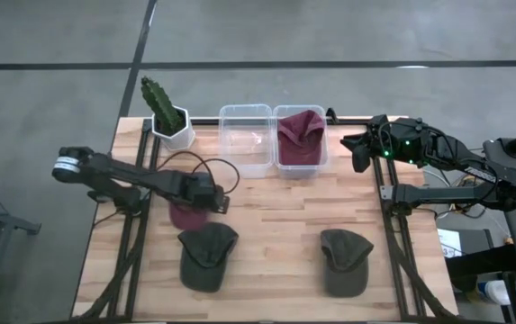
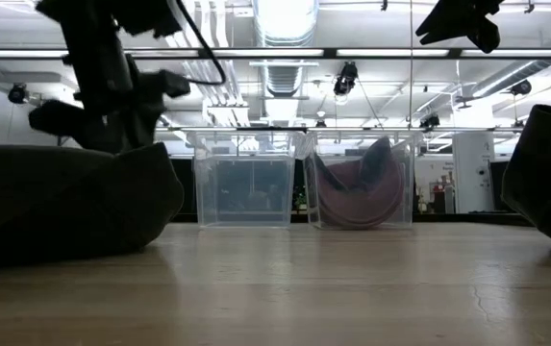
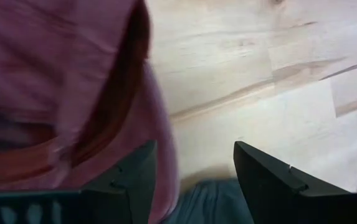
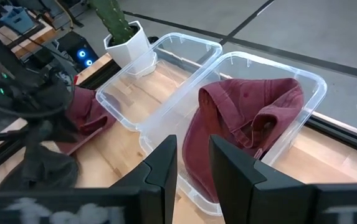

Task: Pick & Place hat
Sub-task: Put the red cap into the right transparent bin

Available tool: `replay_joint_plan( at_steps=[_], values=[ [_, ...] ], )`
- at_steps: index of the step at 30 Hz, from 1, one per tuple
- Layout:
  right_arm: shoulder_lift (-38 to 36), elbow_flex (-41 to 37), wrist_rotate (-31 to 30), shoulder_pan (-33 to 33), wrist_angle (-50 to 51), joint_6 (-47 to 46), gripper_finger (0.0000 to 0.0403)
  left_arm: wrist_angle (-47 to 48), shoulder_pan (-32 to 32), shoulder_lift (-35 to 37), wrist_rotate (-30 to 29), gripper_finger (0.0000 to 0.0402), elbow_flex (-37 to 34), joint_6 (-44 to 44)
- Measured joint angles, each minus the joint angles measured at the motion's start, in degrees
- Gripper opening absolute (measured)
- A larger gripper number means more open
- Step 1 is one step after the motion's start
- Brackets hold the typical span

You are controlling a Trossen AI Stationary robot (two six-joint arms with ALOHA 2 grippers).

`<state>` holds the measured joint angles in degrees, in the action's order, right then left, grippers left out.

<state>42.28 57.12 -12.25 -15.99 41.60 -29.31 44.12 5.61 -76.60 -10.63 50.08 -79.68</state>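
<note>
1. High view: the left gripper point(image 1: 196, 200) was low over a maroon hat point(image 1: 185, 216) on the wooden table point(image 1: 276, 225), just above a dark green hat point(image 1: 207, 256). A second dark green hat point(image 1: 345, 261) lay towards the right. Another maroon hat point(image 1: 300, 138) sat in the right clear bin point(image 1: 322, 135); the left clear bin point(image 1: 245, 135) stood beside it, next to a potted cactus point(image 1: 164, 110). The right gripper point(image 1: 360, 151) waited over the table's right end, near the bins.

2. Low view: the left arm's dark links rose above a dark hat point(image 2: 63, 197) in the foreground; both bins stood behind.

3. Left wrist view: the fingers point(image 3: 271, 180) were spread, one above the maroon hat's point(image 3: 60, 93) fabric; they were not gripping it.

4. Right wrist view: the right fingers point(image 4: 166, 165) stood slightly parted, grasping nothing, above the binned maroon hat point(image 4: 247, 124).
</note>
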Motion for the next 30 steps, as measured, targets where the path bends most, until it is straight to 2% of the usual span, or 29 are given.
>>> replay_joint_plan(
  at_steps=[8, 14, 19, 30],
  values=[
    [0.0, 0.0, 0.2, 0.0, 0.0, 0.6, 0.0089, 25.7, 0.6, 6.2, -2.6, 0.0204, 9.0, -5.9],
    [0.0, 0.0, 0.3, 0.0, 0.1, 0.8, 0.0089, 41.7, 0.8, 6.8, -1.8, 0.0204, 10.4, -12.3],
    [0.0, 0.0, 0.3, 0.0, 0.0, 0.9, 0.0089, 40.6, 1.2, 6.8, 1.0, 0.0204, 6.7, -13.4],
    [0.0, 0.0, 0.4, 0.0, 0.1, 0.9, 0.0089, 35.8, 1.3, 9.3, 2.1, 0.0204, -1.7, -14.6]
  ],
)
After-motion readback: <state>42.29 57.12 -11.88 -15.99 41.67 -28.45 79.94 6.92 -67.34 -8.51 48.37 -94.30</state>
